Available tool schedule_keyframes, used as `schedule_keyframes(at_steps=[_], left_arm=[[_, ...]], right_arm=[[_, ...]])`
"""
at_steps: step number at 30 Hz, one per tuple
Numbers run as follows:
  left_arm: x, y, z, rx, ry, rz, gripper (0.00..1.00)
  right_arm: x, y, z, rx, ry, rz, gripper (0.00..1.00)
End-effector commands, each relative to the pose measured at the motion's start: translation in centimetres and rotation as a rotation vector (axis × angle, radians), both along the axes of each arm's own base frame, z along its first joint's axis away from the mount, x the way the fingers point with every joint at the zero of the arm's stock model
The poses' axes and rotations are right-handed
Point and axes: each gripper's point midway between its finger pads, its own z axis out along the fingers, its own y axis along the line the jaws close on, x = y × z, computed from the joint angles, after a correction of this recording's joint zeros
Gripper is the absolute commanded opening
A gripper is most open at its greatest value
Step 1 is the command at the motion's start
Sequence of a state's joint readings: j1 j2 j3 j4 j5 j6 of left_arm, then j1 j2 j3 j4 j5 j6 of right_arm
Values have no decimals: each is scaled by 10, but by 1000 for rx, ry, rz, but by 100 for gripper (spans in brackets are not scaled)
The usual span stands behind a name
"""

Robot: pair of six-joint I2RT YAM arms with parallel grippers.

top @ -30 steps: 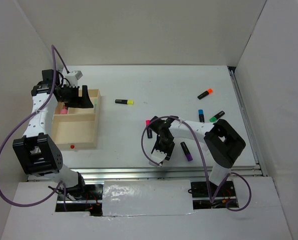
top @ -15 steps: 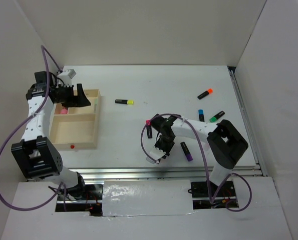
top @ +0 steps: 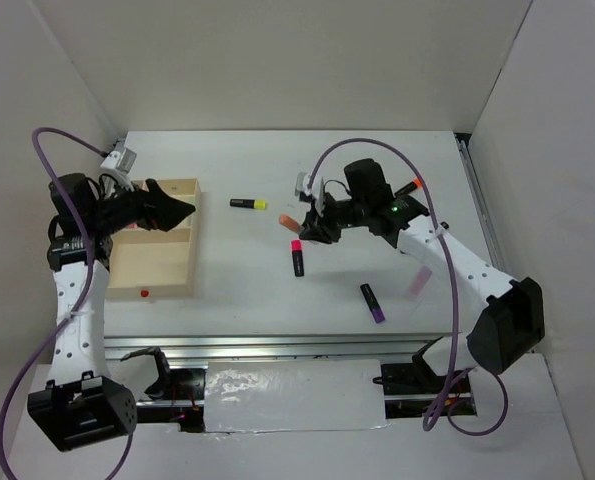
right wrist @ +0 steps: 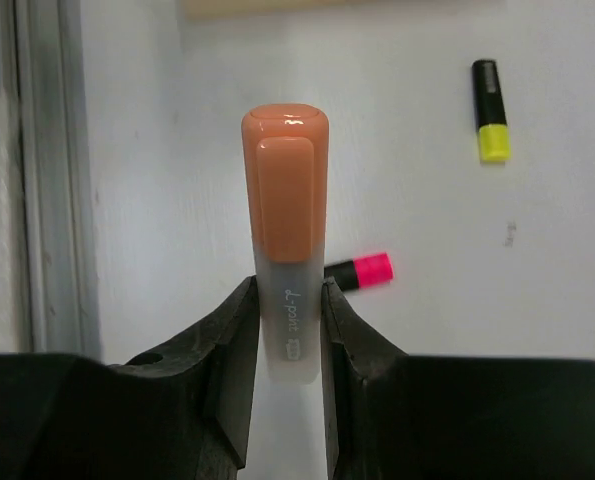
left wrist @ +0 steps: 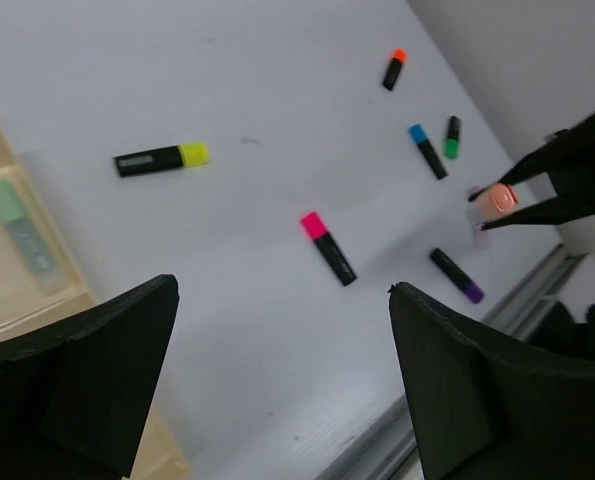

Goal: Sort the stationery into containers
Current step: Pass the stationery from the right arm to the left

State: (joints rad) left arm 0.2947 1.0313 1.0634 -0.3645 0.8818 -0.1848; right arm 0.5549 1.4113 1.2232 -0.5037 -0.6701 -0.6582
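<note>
My right gripper (top: 303,226) (right wrist: 288,290) is shut on a pale marker with a pastel orange cap (top: 288,221) (right wrist: 285,190), held in the air above the middle of the table. Below it lies a pink-capped black marker (top: 298,258) (right wrist: 361,270). A yellow-capped marker (top: 249,204) (left wrist: 162,158) lies between it and the wooden tray (top: 153,262). My left gripper (top: 175,208) (left wrist: 282,287) hangs open and empty over the tray's right rim. A pale green marker (left wrist: 17,225) lies inside the tray.
A purple-capped marker (top: 372,302) and a pale pink one (top: 417,280) lie at the front right. Orange-capped (left wrist: 394,70), blue-capped (left wrist: 427,150) and green-capped (left wrist: 453,137) markers lie at the far right. The tray's front rim carries a red dot (top: 143,294). White walls enclose the table.
My right gripper shut on the pastel orange marker near the table's front, lifted it and swung back toward the centre. My left gripper opened wider and rose from the tray's far compartment.
</note>
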Motion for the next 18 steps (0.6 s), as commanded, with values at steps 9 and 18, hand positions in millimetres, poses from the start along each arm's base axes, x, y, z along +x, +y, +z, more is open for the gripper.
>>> schedule_keyframes(at_steps=[9,18], left_arm=[[-17,-95,26,-200,-17,-303,96],[-6,-132,19,-262,46,-344,92]], right_arm=[[27,73,92,458,369,-274,0],[10,114,106,517,432,-206,0]])
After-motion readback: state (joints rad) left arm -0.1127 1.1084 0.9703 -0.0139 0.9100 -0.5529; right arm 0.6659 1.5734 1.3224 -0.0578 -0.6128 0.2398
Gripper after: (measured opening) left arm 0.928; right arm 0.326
